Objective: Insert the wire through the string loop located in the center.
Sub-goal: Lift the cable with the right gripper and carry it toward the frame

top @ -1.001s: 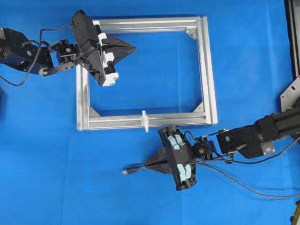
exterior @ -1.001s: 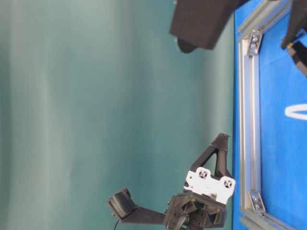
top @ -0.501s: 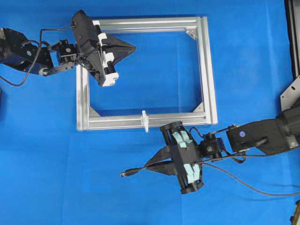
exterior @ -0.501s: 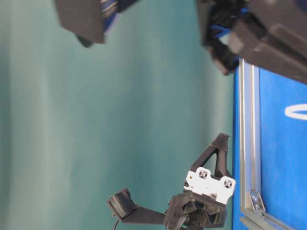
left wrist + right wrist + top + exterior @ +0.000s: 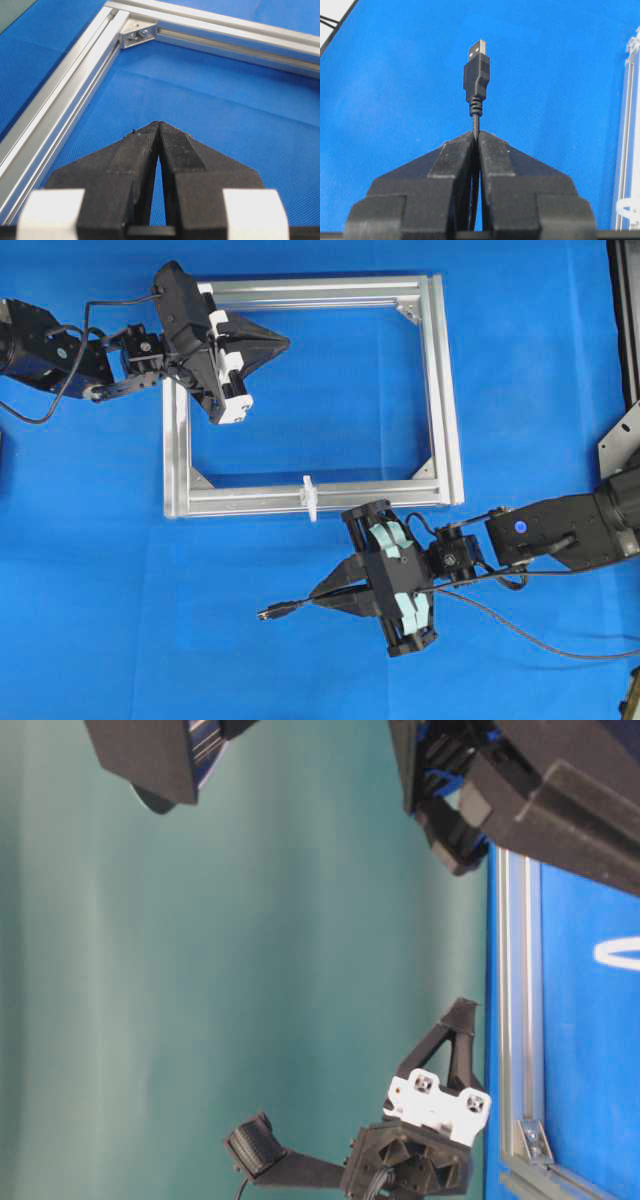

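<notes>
Right end effector (image 5: 476,136) is clamped on the wire (image 5: 476,75) just behind its plug (tip free and pointing ahead, presumably to allow threading). Beyond it, the string loop (image 5: 310,496) stands on the near bar of the frame (image 5: 445,390), unthreaded. Left end effector (image 5: 159,126) is closed and empty over the frame's far corner. No containers are present on the table (image 5: 100,620).

No legible text or labels anywhere

Blue cloth (image 5: 100,620) below; plain teal wall (image 5: 200,970) behind.
</notes>
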